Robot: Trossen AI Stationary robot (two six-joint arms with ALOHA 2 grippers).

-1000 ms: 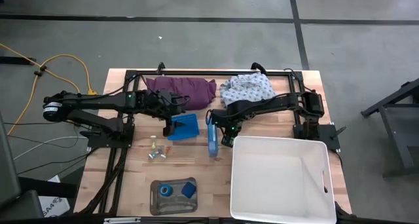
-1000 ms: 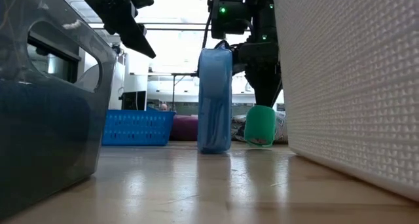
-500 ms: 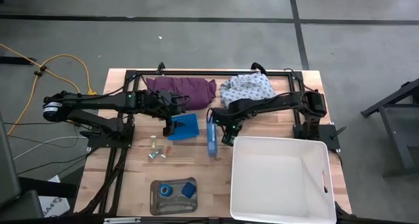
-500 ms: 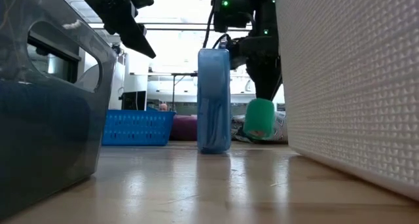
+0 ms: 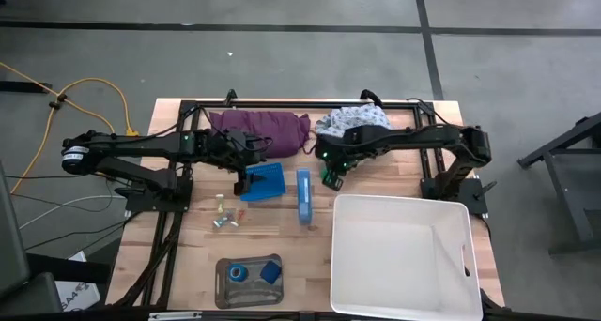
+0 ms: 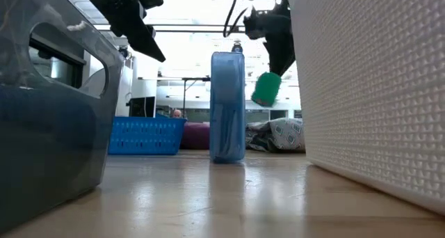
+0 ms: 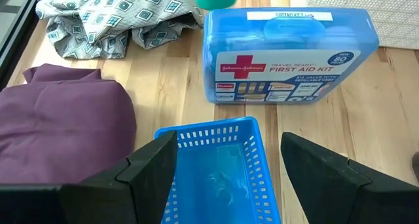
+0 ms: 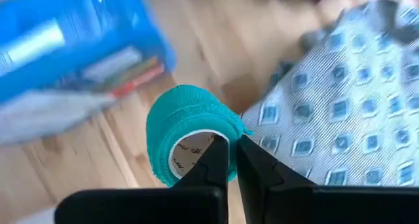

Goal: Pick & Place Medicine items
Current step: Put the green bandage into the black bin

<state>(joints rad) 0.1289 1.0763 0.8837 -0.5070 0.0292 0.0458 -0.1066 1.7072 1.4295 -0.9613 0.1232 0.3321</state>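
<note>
The right gripper pinches the wall of the green roll and holds it in the air — above the table, beside the upright first aid kit. The left gripper hangs open over the blue basket.

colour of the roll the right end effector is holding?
Teal green, a soft wrap-like bandage roll with a pale inner core; clearest in the right wrist view.

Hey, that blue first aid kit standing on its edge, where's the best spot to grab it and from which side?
Probably from above: the first aid kit stands upright on a narrow edge, so its top edge is exposed. Pinch across its thin width, mid-length, clear of the blue basket beside it.
</note>
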